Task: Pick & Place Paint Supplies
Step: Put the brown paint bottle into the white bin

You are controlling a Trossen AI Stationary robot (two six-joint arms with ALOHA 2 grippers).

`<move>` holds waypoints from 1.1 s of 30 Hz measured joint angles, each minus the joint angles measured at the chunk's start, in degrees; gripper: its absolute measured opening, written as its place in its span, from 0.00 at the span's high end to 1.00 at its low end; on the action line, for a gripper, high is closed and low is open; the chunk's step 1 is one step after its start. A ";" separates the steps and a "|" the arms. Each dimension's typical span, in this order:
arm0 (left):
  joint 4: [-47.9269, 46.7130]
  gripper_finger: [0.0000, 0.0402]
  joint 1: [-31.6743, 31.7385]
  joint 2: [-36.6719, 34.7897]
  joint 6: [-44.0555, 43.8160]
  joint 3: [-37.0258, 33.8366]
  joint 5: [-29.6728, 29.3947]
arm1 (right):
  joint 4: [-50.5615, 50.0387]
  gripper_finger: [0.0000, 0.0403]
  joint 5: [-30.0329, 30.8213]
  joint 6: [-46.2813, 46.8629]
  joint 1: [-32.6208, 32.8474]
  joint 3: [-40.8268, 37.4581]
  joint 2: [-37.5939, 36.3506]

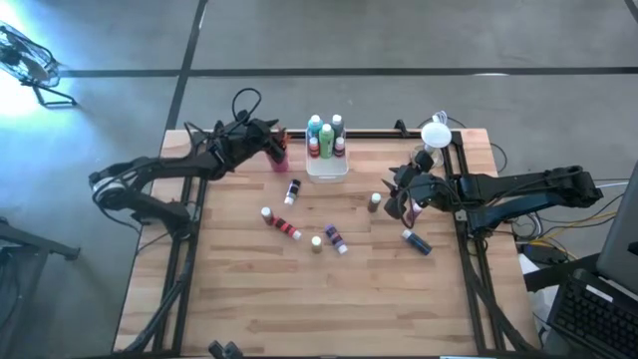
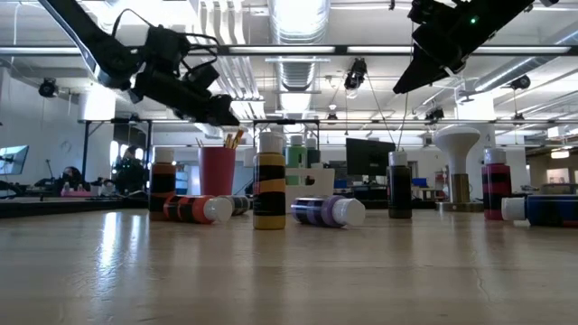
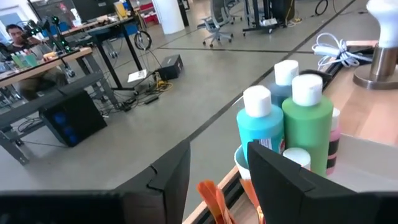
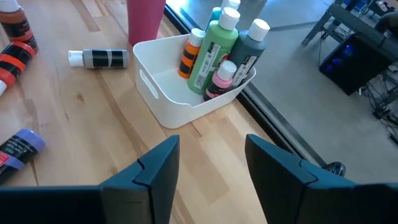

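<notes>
Left gripper (image 1: 276, 140) above the pink cup (image 1: 280, 159), just left of the white tray (image 1: 327, 170), fingers apart, empty. Right gripper (image 1: 395, 196) right of the tray, fingers apart, empty.

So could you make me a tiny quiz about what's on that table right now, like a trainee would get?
1. True or false: the white tray already holds upright paint bottles.
2. Which end effector is over the magenta cup? A) left B) right
3. Fill in: the purple bottle in the low view is ____ (standing/lying).

Key: 1 true. 2 A, the left end effector; the right end effector is at the table's right side. 3 lying.
</notes>
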 joint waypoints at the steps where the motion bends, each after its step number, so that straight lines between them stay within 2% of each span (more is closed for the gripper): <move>1: -0.99 0.59 0.01 -1.05 0.02 0.30 0.00 | 0.00 0.55 0.00 -0.02 0.00 0.00 0.00; 11: -6.64 0.59 -0.07 -13.81 -1.20 0.80 0.32 | 0.02 0.61 -0.02 -0.42 -0.55 0.00 0.00; 16: -12.13 0.59 -0.62 -20.23 -3.30 0.79 5.90 | 0.14 0.63 -0.02 -0.42 -1.27 0.00 0.00; 20: -20.95 0.59 -2.12 -24.82 -4.32 2.84 7.43 | 0.17 0.64 -0.02 -0.42 -2.13 0.00 -0.01; 27: -41.01 0.59 -7.74 -30.92 -7.69 7.07 12.42 | 0.53 0.67 -0.04 -1.75 -3.23 0.00 -0.02; 33: -48.24 0.59 -16.62 -35.70 -11.84 3.46 12.44 | 4.15 0.70 -0.20 -5.30 -3.21 0.00 -0.02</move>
